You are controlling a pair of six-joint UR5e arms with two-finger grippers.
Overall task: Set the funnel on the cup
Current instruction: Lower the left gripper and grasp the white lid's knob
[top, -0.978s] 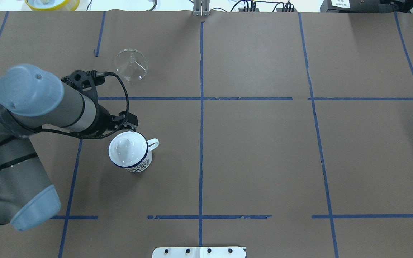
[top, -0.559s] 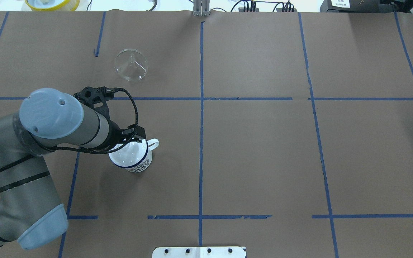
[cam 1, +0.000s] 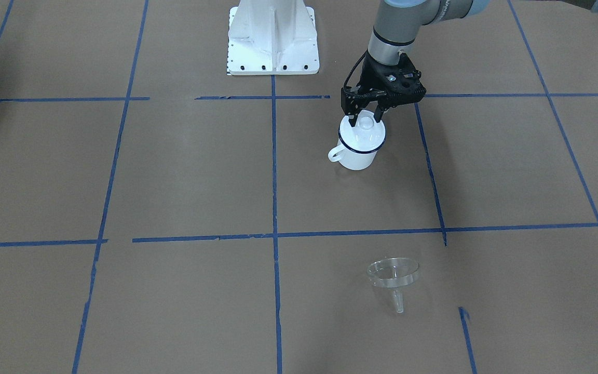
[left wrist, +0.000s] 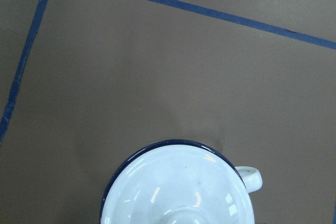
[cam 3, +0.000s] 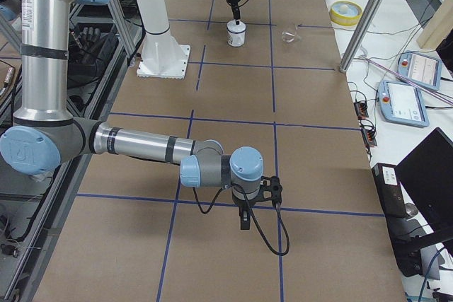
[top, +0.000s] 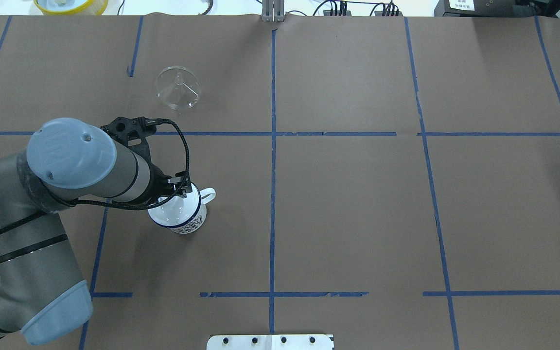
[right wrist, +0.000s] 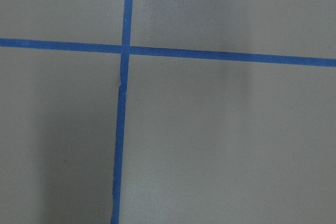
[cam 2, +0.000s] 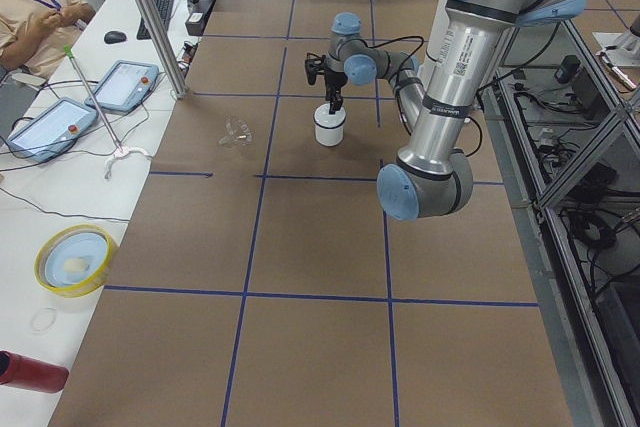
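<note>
The left claw (cam 1: pixel 365 115) hangs straight down over the cup (cam 1: pixel 356 157), held fairly wide, with one finger on each side of the small knob (cam 1: pixel 365 122) and no visible pinch on it yet. That stance suits a top-down grip on the knob, which is the only part of the round white lid (cam 1: pixel 366 134) that a two-finger claw could take. The lid sits flat inside the mug's dark blue rim and closes the mouth, so it probably has to come off before anything else can rest there. The mug stands upright on the brown surface (cam 1: pixel 174 171), its loop handle turned away from the arm and clear of the fingers. The clear funnel (cam 1: pixel 393 274) lies well apart from the mug, across a blue tape line (cam 1: pixel 361 232) on the side far from the robot. It is tipped over on its bowl edge with the stem pointing away from the robot, untouched. The right claw (cam 3: pixel 244 216) is far off at the other end of the surface, idle above a tape crossing. Whether it is wide or closed cannot be told from the one side view that shows it.
</note>
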